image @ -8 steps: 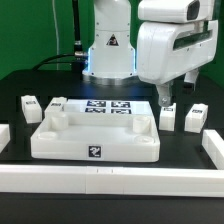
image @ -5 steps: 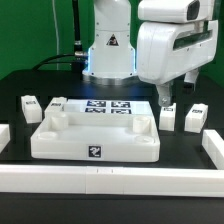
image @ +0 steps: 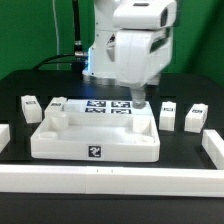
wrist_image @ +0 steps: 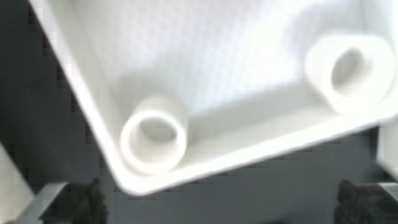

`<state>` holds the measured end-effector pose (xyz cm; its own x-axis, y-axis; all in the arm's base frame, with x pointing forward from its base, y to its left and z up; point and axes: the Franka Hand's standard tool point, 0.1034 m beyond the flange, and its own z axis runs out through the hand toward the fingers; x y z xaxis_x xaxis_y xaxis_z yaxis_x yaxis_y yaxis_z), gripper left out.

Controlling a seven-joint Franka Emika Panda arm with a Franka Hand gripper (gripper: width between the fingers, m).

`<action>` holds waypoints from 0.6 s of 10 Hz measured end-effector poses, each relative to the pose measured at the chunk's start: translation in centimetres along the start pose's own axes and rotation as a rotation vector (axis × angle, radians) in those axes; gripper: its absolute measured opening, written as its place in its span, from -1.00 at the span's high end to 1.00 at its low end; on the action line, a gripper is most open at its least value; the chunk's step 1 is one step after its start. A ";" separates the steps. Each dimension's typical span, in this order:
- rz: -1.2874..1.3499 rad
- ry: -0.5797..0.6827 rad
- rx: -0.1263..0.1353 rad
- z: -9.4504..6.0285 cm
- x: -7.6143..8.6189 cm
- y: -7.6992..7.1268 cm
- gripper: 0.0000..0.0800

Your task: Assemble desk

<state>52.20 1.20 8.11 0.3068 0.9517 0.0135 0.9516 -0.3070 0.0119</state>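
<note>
Gripper (image: 141, 100), jaws spread wide and empty, is hovering over the tabletop's (image: 50, 145) far rim, apparently lining up to grip it.

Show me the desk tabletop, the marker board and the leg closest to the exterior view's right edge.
tabletop (image: 60, 146): exterior view, on its front wall.
marker board (image: 100, 106): exterior view, on its printed top face.
leg (image: 195, 120) at the exterior view's right: exterior view, on its front face.
</note>
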 end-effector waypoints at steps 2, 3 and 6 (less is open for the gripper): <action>-0.033 -0.004 0.012 0.4 -1.6 -0.4 -0.63; -0.034 -0.004 0.013 0.5 -1.5 -0.5 -0.63; -0.055 0.001 0.000 0.6 -1.7 -0.4 -0.63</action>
<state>51.28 -0.24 7.49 0.2540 0.9671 0.0142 0.9671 -0.2542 0.0125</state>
